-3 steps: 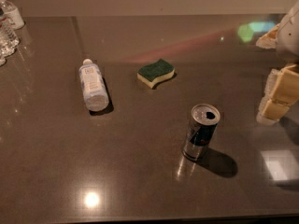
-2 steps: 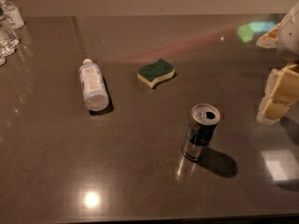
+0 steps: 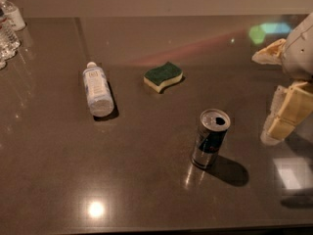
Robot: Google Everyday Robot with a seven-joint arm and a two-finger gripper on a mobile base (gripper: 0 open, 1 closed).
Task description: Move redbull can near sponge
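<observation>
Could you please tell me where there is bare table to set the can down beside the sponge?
Bare table lies between the sponge and the redbull can, and between sponge and lying bottle. The far left corner holds bottles. The open gripper hangs at the right edge.

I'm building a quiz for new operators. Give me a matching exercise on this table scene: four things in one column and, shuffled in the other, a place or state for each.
Things:
1. redbull can
2. sponge
3. plastic bottle
4. gripper

Places or states:
A. lying on its side, left of the sponge
B. at the right edge, open, holding nothing
C. standing upright, nearest the front edge
D. lying flat, green side up

Pairs: 1-C, 2-D, 3-A, 4-B
</observation>
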